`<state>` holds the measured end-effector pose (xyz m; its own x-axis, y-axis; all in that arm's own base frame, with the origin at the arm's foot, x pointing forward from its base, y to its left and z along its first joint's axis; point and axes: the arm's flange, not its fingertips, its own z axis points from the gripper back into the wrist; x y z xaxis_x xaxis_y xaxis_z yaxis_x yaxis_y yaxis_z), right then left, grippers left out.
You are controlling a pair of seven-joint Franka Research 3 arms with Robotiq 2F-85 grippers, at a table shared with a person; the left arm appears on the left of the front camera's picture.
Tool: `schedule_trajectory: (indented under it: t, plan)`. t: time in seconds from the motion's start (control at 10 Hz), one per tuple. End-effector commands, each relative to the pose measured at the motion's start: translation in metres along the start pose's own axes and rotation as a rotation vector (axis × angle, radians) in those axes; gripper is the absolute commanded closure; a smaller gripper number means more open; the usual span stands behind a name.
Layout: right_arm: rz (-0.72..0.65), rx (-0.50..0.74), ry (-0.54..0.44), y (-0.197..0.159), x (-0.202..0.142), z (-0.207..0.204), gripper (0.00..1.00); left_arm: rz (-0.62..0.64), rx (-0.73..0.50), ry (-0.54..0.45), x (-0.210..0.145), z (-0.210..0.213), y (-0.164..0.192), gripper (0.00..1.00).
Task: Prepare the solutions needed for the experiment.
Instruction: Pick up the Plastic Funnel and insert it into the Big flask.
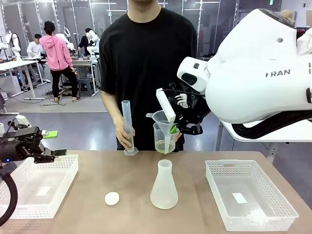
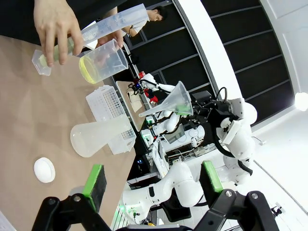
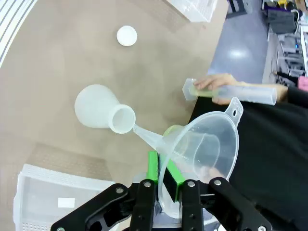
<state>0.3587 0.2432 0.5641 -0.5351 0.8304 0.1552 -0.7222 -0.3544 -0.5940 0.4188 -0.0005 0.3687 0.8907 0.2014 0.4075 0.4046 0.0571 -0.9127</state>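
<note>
The solutions [image 1: 164, 146] are a shallow pale yellow-green layer in a clear beaker [image 1: 165, 139] at the table's far edge, in front of the person. My right gripper [image 1: 174, 127] is shut on the rim of a clear funnel [image 1: 163, 121], held in the air above the conical flask [image 1: 164, 187]. In the right wrist view the funnel [image 3: 207, 144] tilts, its spout close to the flask's mouth [image 3: 122, 119]. The person's hand [image 1: 123, 135] steadies a graduated cylinder [image 1: 127, 126] standing on the table. My left gripper [image 1: 48, 144] hovers open at the left, fingers [image 2: 94, 180] wide apart.
A white round disc [image 1: 112, 198] lies left of the flask. White baskets sit at the left [image 1: 58, 187] and the right [image 1: 253, 214] of the table. The large right arm [image 1: 263, 73] hangs over the table's right half.
</note>
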Motion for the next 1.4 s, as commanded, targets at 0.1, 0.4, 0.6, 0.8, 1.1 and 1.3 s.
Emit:
schedule_trajectory:
  t: [0.1,0.4,0.6,0.8,1.1,1.3]
  plan:
    - [0.029,0.011,-0.024,0.005,-0.009,-0.001,0.94,-0.004,0.008,0.005,0.0,-0.001,0.0,0.0]
    - [0.045,0.004,-0.019,0.006,-0.007,-0.004,0.94,-0.004,0.008,0.005,0.0,-0.001,0.0,0.0]
    - [0.045,0.003,-0.022,0.007,-0.007,-0.008,0.94,-0.004,0.008,0.005,0.0,-0.001,0.0,0.0]
    - [0.047,0.011,-0.025,0.01,-0.007,-0.014,0.94,-0.004,0.008,0.005,0.0,-0.001,0.0,0.0]
    - [0.064,0.002,-0.046,0.017,-0.008,-0.025,0.94,-0.004,0.008,0.005,0.0,-0.001,0.0,0.0]
    - [0.054,0.011,-0.053,0.021,-0.012,-0.033,0.94,-0.004,0.008,0.005,0.0,-0.001,0.0,0.0]
